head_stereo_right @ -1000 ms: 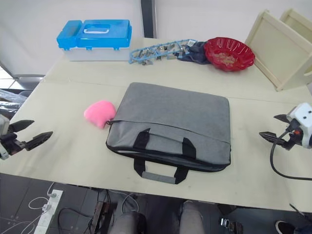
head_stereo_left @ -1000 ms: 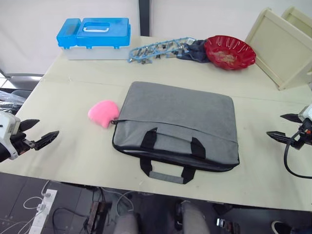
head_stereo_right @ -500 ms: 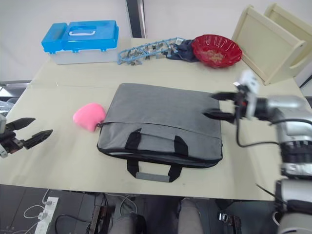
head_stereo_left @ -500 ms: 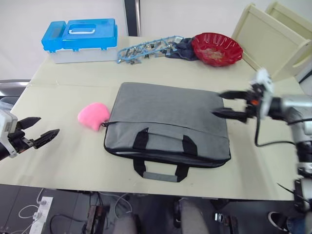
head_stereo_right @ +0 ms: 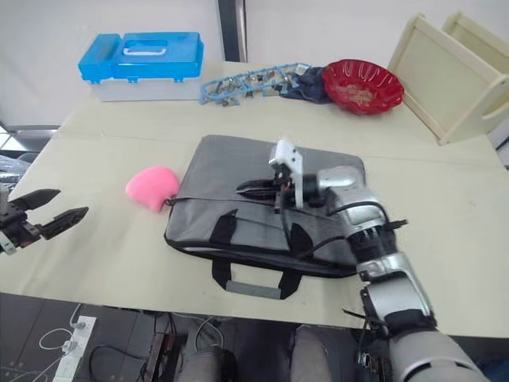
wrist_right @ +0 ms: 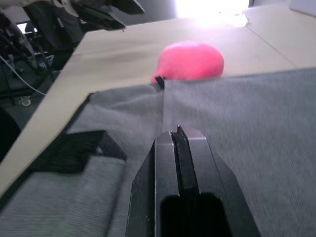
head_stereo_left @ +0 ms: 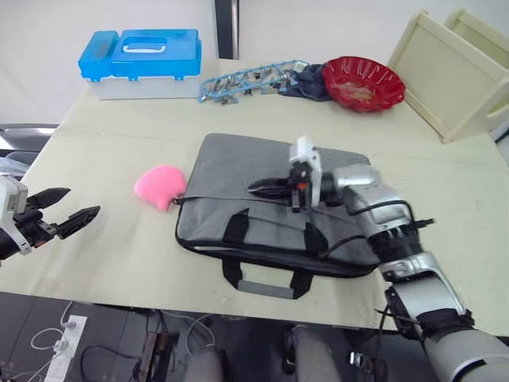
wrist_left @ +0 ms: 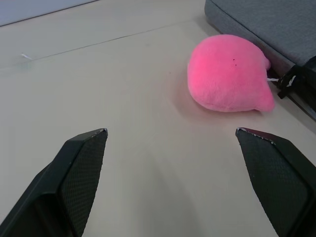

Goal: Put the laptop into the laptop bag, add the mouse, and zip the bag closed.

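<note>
My right gripper (head_stereo_left: 258, 189) reaches over the flat grey fabric laptop bag with black trim and strap handles (head_stereo_left: 238, 171); my left gripper (head_stereo_left: 67, 208) waits off to the side.

My right fingers are pressed together, pointing along the bag's top face toward its zipper end, low over the fabric; I cannot tell whether they touch it. The bag lies flat in the middle of the pale table (head_stereo_left: 119, 135), handles toward me. A pink fuzzy rounded object (head_stereo_left: 161, 185) sits just beside the bag's left edge, by the black zipper pull (wrist_left: 288, 83). My left fingers are spread wide apart, holding nothing, well left of the pink object. At the far edge stand a blue plastic box (head_stereo_left: 143, 57) and a red bowl (head_stereo_left: 362, 82).
</note>
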